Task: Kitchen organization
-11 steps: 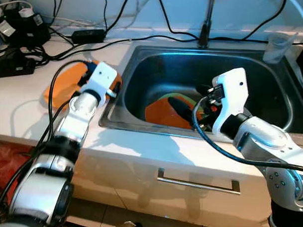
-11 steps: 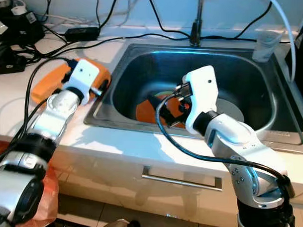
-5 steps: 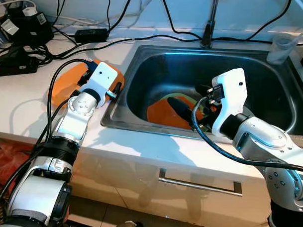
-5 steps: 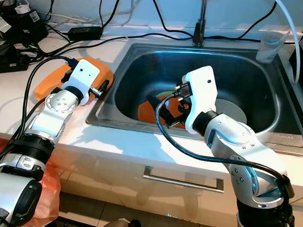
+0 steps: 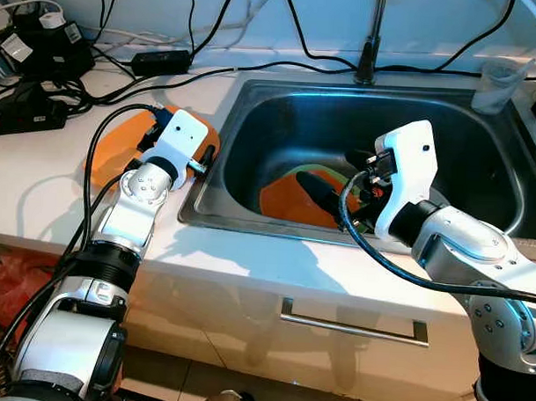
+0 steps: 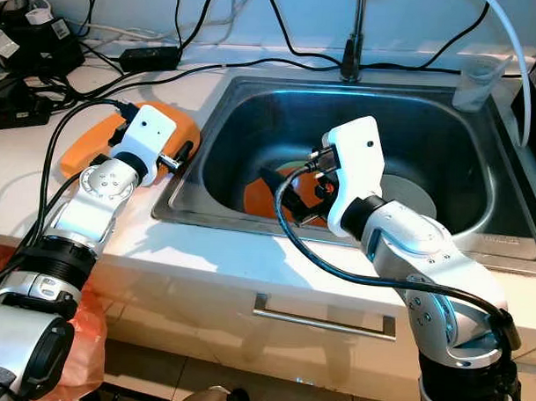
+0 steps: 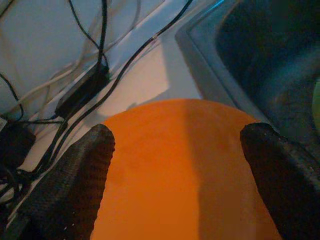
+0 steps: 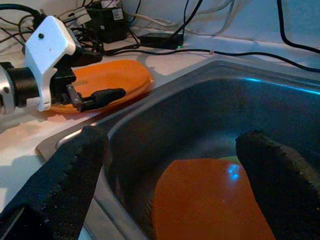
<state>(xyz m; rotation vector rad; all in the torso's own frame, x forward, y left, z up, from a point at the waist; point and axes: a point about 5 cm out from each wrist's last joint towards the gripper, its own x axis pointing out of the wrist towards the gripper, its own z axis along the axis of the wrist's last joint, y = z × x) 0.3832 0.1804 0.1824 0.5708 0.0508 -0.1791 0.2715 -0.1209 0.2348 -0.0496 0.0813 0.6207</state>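
Here we see our left gripper (image 7: pixel 182 165) poised just above the flat round orange plate (image 5: pixel 111 153) that lies on the white countertop (image 5: pixel 39 188), just beside the rim of the stainless steel sink (image 5: pixel 482 129). Its 2 black fingers (image 7: pixel 75 180) are spread wide, 1 on either side of the plate's face in the left wrist view, and they grip nothing. Being round, this plate has no long axis we can name; it lies flat, face up, directly under the fingers, with the sink edge off to their far side.

Our right gripper (image 8: pixel 185 175) hangs inside the sink basin, also spread apart and empty, with 1 finger (image 8: pixel 55 180) toward the basin's left wall and the other toward its middle. Just ahead of and below those fingers lies a second orange plate (image 8: pixel 210 200) on the sink floor. It is tilted, its near edge resting low against the front wall and its far edge lifted over something yellow-green (image 5: pixel 317 171) that peeks out behind it; we cannot tell what that is.

Beyond the right gripper, at the back of the sink, stands the metal tap (image 5: pixel 368 46). A clear plastic cup (image 5: pixel 499 84) sits at the far right corner of the counter. Beyond the left gripper, black cables and power adapters (image 5: pixel 44 52) crowd the back of the counter by the wall.
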